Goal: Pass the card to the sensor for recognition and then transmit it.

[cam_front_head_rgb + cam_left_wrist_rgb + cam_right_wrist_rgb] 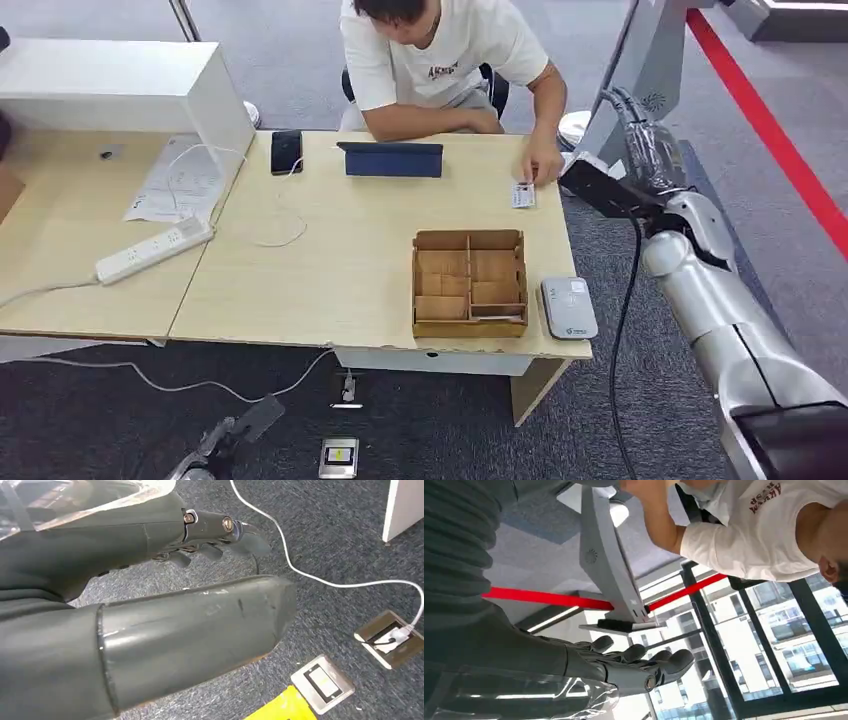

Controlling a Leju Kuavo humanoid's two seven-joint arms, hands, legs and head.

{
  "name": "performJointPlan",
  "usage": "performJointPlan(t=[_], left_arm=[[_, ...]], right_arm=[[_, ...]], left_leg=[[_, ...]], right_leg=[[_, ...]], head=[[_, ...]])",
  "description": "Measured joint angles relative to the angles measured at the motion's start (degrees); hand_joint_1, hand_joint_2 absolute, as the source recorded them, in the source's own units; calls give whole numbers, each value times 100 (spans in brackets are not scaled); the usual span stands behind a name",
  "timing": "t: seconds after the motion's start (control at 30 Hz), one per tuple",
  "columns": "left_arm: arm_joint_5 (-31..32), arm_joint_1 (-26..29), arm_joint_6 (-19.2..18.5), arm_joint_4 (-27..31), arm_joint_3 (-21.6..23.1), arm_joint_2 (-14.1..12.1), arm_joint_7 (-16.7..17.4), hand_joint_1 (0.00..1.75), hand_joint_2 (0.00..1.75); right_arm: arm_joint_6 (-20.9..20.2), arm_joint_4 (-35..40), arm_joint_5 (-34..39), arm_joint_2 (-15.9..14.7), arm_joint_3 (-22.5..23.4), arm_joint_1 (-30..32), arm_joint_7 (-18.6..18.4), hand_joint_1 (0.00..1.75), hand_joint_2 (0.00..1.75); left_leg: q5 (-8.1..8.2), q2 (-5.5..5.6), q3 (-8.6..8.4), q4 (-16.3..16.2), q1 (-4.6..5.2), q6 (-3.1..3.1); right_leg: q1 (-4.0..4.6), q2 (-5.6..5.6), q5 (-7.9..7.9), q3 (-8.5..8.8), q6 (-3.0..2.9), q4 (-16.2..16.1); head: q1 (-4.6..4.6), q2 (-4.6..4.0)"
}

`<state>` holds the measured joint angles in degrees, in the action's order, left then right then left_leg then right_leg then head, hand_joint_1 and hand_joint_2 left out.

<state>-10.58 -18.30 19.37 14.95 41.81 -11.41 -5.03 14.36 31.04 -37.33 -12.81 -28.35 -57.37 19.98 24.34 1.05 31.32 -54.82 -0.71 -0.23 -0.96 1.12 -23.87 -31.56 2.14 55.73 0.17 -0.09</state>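
Observation:
A small white card point(523, 195) lies flat near the table's far right edge, with a seated person's hand point(543, 165) touching it. The grey card sensor point(568, 307) sits at the table's front right corner, beside a wooden box. My right hand point(603, 187) hovers just off the table's right edge, close to the card and level with it. In the right wrist view its fingers point(644, 665) are spread and hold nothing. My left hand point(125, 545) hangs over the carpet with thumb and fingers apart, also holding nothing.
A wooden compartment box point(470, 282) stands between the card and the front edge. A dark tablet point(392, 158), a phone point(286, 151), a power strip point(155, 249) and a white cabinet point(120, 85) lie further left. A grey stand point(640, 70) rises behind my right hand.

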Motion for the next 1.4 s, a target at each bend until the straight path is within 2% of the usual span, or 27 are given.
performJointPlan(t=[0.13,0.27,0.33,0.6,0.83,1.0,1.17,1.4], left_arm=[[-35,18,76,0,2,4,-46,0,0],[-142,72,140,0,0,9,-96,0,0],[-208,123,173,0,-9,7,-144,0,0],[-358,253,240,-2,-37,-9,-253,0,0],[-452,317,306,-11,-68,-31,-293,0,0],[-522,356,360,-17,-153,-37,-323,0,0],[-542,383,422,-31,-192,-44,-348,0,0],[-518,413,459,-39,-238,-48,-330,0,0]], right_arm=[[-85,35,569,-9,70,10,65,0,175],[-630,326,1754,-24,298,181,-33,0,175],[-1002,659,2418,-50,431,404,-226,0,175],[-2428,2401,4056,-304,769,1384,-1180,0,175],[-3079,3654,3984,-590,811,2145,-1620,0,175],[-3246,4203,3932,-710,800,2666,-1736,0,175],[-3276,4526,3709,-804,724,3028,-1740,0,175],[-2916,4830,2973,-850,586,3438,-1784,0,175]], left_leg=[[0,0,0,0,0,0],[1,-1,0,0,0,0],[1,0,0,0,0,0],[1,1,-1,0,0,0],[2,0,-1,0,0,0],[2,1,0,0,0,0],[2,0,0,1,0,0],[2,0,0,1,0,0]], right_leg=[[0,0,0,0,0,0],[0,0,-1,0,0,-1],[0,0,-1,1,0,-1],[0,0,-1,0,0,-1],[0,1,-1,1,0,-2],[0,0,-1,1,0,-2],[0,1,-1,1,0,-2],[0,1,-2,1,0,-2]], head=[[-2,0],[-2,0],[-2,0],[-2,0],[-2,0],[-2,0],[-2,0],[0,0]])
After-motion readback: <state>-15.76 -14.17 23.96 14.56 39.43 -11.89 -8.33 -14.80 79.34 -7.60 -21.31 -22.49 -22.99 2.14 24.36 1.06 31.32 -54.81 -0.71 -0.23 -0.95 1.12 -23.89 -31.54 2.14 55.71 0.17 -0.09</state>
